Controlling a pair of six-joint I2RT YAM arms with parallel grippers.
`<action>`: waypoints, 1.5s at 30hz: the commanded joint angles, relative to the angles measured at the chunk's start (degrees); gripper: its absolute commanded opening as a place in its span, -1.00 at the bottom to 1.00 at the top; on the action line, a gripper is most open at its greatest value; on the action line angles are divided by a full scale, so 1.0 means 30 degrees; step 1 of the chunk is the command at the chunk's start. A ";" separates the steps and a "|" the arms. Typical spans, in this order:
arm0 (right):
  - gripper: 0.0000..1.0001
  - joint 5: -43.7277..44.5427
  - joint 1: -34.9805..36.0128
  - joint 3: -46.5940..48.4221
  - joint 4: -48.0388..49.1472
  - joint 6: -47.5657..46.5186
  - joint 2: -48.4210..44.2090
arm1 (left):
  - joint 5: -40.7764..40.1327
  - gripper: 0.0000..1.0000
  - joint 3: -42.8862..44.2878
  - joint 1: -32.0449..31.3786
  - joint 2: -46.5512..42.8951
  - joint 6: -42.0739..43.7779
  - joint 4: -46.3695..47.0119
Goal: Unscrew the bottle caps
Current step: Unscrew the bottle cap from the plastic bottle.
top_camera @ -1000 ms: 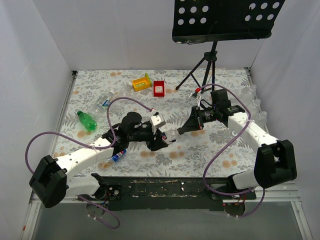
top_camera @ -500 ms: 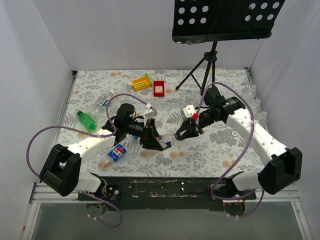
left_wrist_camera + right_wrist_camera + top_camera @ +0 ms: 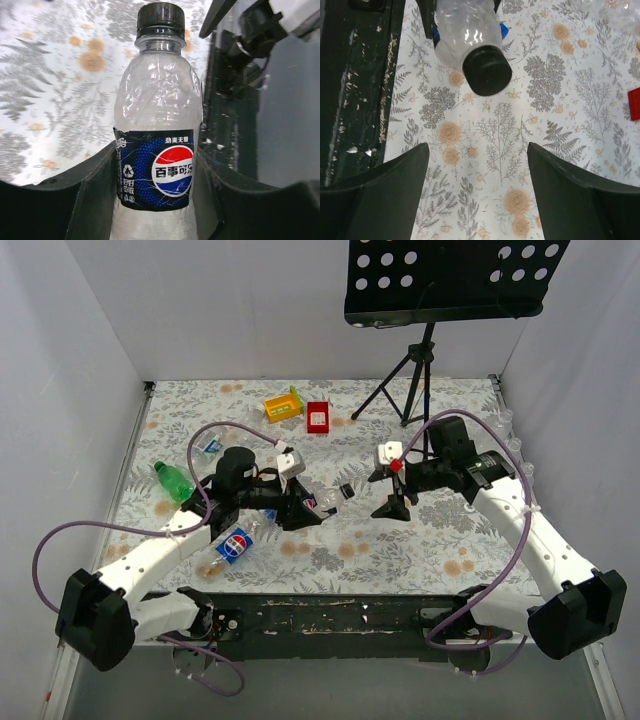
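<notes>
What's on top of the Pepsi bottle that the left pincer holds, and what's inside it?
A black screw cap sits on the neck of the bottle. The clear body looks empty; the blue label covers the part behind it.

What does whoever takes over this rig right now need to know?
Left tool: shut on a Pepsi bottle, neck pointing at the right arm.
Right tool: open, empty, clear of the cap.
Done: nothing visible; the black cap is still on the held bottle.
Left: unscrew that cap, then see to the green bottle, second Pepsi bottle and clear bottle lying on the table; their caps are too small to judge.
</notes>
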 commanded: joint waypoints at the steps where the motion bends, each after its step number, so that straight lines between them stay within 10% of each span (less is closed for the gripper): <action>1: 0.73 -0.2131 -0.1469 0.0688 0.0827 0.4317 -0.0682 | -0.5351 -1.00 -0.0789 -0.1161 -0.2124 0.2630 -0.0891; 18: 0.79 -0.7351 -0.6015 -0.4877 1.0318 2.2718 -0.0420 | -1.8861 -1.00 -0.1729 -0.8574 -0.2160 0.5650 0.1628; 35: 0.67 -0.5855 -0.3907 -0.4557 1.0175 2.3808 0.2422 | -1.9540 -1.00 -0.0762 -1.0159 0.0127 0.5857 0.3971; 45: 0.22 -0.6471 -0.3730 -0.4673 1.0760 2.4071 0.2307 | -1.9510 -1.00 -0.0878 -1.0276 0.0364 0.5827 0.4000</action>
